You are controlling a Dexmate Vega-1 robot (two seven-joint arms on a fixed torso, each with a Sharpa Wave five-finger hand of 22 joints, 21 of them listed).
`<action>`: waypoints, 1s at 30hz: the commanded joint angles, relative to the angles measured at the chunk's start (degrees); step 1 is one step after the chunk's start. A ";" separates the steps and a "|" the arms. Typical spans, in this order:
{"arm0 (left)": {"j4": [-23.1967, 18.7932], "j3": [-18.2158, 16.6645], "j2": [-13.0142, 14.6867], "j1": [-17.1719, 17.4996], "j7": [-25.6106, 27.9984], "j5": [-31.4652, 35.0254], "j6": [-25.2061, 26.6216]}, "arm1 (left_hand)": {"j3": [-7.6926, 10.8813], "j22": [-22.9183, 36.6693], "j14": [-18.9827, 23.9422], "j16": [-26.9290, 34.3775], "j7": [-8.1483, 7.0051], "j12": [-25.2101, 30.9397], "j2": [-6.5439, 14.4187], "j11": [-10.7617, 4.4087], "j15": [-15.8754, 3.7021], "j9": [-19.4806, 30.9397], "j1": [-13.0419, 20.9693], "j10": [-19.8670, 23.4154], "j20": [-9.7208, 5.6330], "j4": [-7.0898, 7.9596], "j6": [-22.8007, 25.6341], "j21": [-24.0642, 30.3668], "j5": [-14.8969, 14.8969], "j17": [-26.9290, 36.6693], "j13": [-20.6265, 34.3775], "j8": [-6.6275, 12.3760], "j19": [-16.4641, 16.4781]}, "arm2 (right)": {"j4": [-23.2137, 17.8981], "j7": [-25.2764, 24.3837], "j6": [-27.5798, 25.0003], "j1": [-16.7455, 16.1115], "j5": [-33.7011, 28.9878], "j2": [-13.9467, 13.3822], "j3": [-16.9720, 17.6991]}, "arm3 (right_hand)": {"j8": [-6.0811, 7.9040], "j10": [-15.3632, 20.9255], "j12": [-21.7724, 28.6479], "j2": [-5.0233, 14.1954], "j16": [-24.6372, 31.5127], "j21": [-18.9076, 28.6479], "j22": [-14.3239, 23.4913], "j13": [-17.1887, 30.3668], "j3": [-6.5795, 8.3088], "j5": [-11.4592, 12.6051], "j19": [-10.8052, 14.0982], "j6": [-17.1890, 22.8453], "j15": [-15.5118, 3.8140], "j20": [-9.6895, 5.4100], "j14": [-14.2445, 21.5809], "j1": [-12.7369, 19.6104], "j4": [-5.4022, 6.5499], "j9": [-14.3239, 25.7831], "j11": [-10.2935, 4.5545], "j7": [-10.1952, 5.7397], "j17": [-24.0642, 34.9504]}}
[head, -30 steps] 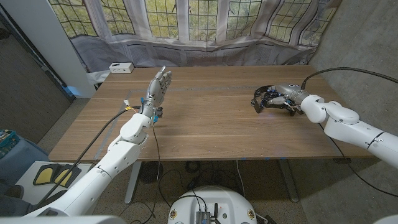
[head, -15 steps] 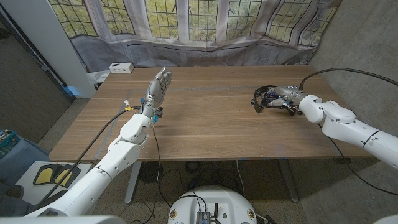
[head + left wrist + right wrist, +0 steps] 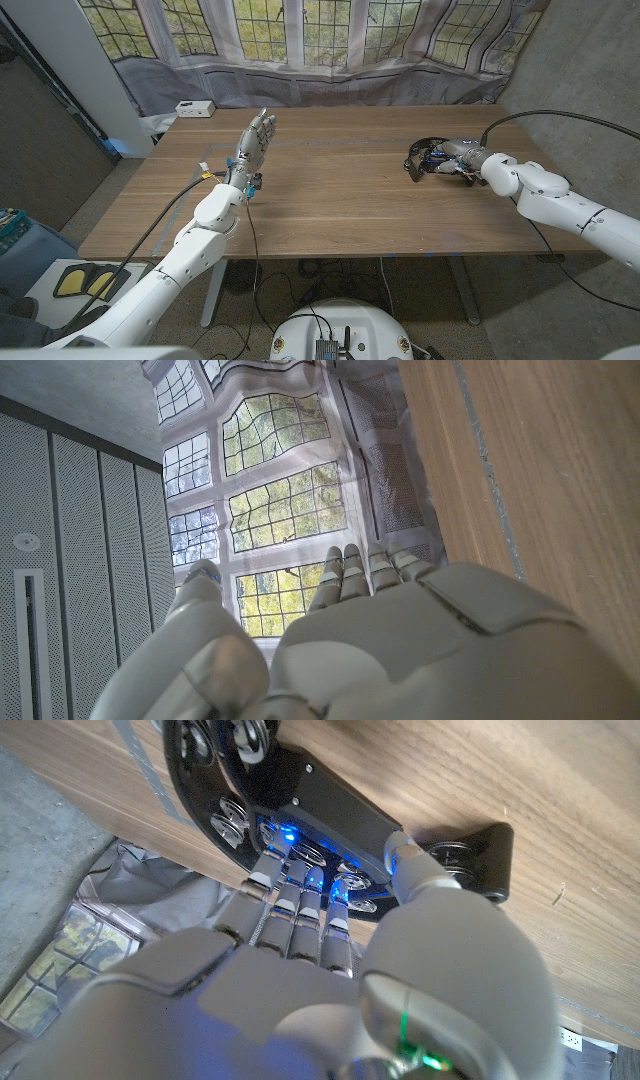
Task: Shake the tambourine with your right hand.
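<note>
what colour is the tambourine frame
Black: the crescent-shaped plastic tambourine carries silver metal jingles, clearest in the right wrist view, where the right hand reaches it.

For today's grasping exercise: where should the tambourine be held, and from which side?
Grip the tambourine by its plain black handle bar, coming from the robot's right, where the right hand reaches it: that straight jingle-free section suits wrapping fingers.
</note>
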 commanded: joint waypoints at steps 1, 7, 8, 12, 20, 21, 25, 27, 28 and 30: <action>-0.80 0.06 -0.14 0.45 0.65 0.22 -0.05 | 0.08 0.30 0.05 -0.01 -0.23 -0.09 0.31 -0.20 -0.20 0.15 0.22 0.26 0.20 -0.21 0.55 0.08 -0.14 0.32 0.15 -0.06 -0.33 | 2.44 1.21 0.90 1.70 -1.09 0.74 -1.51 | 0.18 0.71 0.40 -0.10 0.17 0.14 -0.01 0.09 0.30 0.17 0.85 0.72 0.03 -0.08 0.85 0.75 0.14 0.13 -0.01 -0.03 0.16; -1.12 -0.07 -0.09 0.77 1.01 0.22 0.08 | 0.07 0.30 0.04 -0.02 -0.22 -0.10 0.31 -0.16 -0.17 0.15 0.21 0.25 0.19 -0.23 0.57 0.08 -0.15 0.32 0.15 -0.06 -0.33 | 3.77 1.64 1.25 2.55 -2.09 1.37 -2.57 | 0.15 1.10 0.49 -0.30 0.21 0.17 -0.02 0.08 0.19 0.10 1.43 0.99 -0.01 -0.12 1.09 1.12 0.29 0.14 -0.12 -0.09 0.17; -1.12 -0.07 -0.09 0.78 1.01 0.22 0.09 | 0.07 0.30 0.05 -0.02 -0.22 -0.10 0.31 -0.17 -0.19 0.15 0.20 0.26 0.19 -0.23 0.58 0.08 -0.15 0.32 0.15 -0.06 -0.34 | 3.78 1.63 1.26 2.55 -2.09 1.37 -2.58 | 0.12 1.20 0.50 -0.34 0.24 0.19 -0.02 0.08 0.20 0.10 1.61 0.99 -0.03 -0.17 1.24 1.33 0.27 0.14 -0.23 -0.10 0.16; -1.32 -0.06 0.11 0.84 1.10 0.36 0.36 | 0.06 0.30 0.07 -0.01 -0.22 -0.11 0.31 -0.18 -0.16 0.15 0.19 0.26 0.24 -0.24 0.58 0.08 -0.15 0.32 0.15 -0.06 -0.34 | 4.80 1.60 1.95 3.05 -2.18 1.75 -2.98 | 0.11 1.81 0.63 -0.50 0.35 0.30 0.01 0.07 0.21 0.08 2.65 1.51 -0.30 -0.66 1.80 2.42 0.24 0.15 -0.31 -0.29 0.12; -1.61 -0.03 0.27 0.65 1.20 0.58 0.65 | 0.06 0.30 0.05 -0.03 -0.19 -0.12 0.32 -0.18 -0.19 0.15 0.18 0.25 0.23 -0.25 0.60 0.07 -0.15 0.32 0.15 -0.07 -0.39 | 5.99 0.27 2.63 3.39 -2.66 2.25 -3.34 | 0.37 3.34 0.91 -0.40 0.99 0.53 0.02 0.03 0.13 0.00 5.03 3.41 -0.89 -1.49 3.62 4.65 0.37 0.18 -0.90 -0.61 0.27; -1.63 -0.03 0.28 0.63 1.28 0.66 0.69 | 0.06 0.30 0.02 -0.04 -0.18 -0.13 0.32 -0.15 -0.21 0.15 0.18 0.25 0.25 -0.25 0.62 0.07 -0.15 0.32 0.15 -0.06 -0.39 | 6.10 0.07 2.66 3.40 -2.76 2.30 -3.39 | 0.32 3.64 0.98 -0.38 1.07 0.56 0.02 0.03 0.12 0.00 5.38 3.49 -1.14 -1.65 3.84 5.01 0.37 0.18 -0.87 -0.66 0.30; -1.65 -0.02 0.30 0.57 1.32 0.65 0.87 | 0.06 0.30 0.07 -0.02 -0.18 -0.13 0.33 -0.17 -0.21 0.15 0.18 0.25 0.31 -0.26 0.60 0.06 -0.15 0.32 0.15 -0.07 -0.43 | 6.57 -0.75 2.73 3.39 -3.10 2.57 -3.58 | 0.60 4.85 1.17 -0.21 1.66 0.77 0.06 -0.01 -0.09 -0.04 7.21 5.12 -1.85 -2.63 5.27 6.63 0.52 0.21 -1.35 -1.22 0.52; -1.66 -0.02 0.33 0.53 1.28 0.61 0.95 | 0.06 0.30 0.08 -0.02 -0.19 -0.14 0.34 -0.27 -0.18 0.15 0.18 0.22 0.32 -0.26 0.60 0.06 -0.15 0.32 0.15 -0.08 -0.44 | 6.87 -1.02 2.74 3.44 -3.21 2.72 -3.69 | 0.61 5.26 1.21 -0.01 1.99 0.86 0.08 -0.02 -0.18 -0.05 7.89 5.50 -2.33 -3.03 5.92 7.18 0.62 0.21 -1.56 -1.45 0.67; -1.69 -0.02 0.38 0.50 1.26 0.63 1.02 | 0.06 0.30 0.08 -0.02 -0.22 -0.15 0.34 -0.28 -0.19 0.15 0.17 0.20 0.32 -0.26 0.61 0.06 -0.15 0.32 0.15 -0.08 -0.44 | 7.04 -1.13 2.73 3.48 -3.23 2.82 -3.74 | 0.66 5.62 1.22 0.05 2.19 0.99 0.11 -0.04 -0.33 -0.07 8.64 6.00 -2.24 -3.45 6.28 7.79 0.62 0.22 -1.66 -1.65 0.78; -1.73 -0.03 0.38 0.46 1.38 0.72 1.05 | 0.06 0.30 0.09 -0.02 -0.22 -0.16 0.34 -0.25 -0.18 0.15 0.17 0.19 0.33 -0.27 0.61 0.06 -0.15 0.32 0.15 -0.08 -0.44 | 7.48 -1.61 2.86 3.54 -3.31 3.05 -3.85 | 0.70 6.19 1.31 0.25 2.48 1.15 0.15 -0.05 -0.51 -0.10 9.47 6.49 -2.32 -3.81 6.80 8.35 0.72 0.23 -1.59 -1.76 0.95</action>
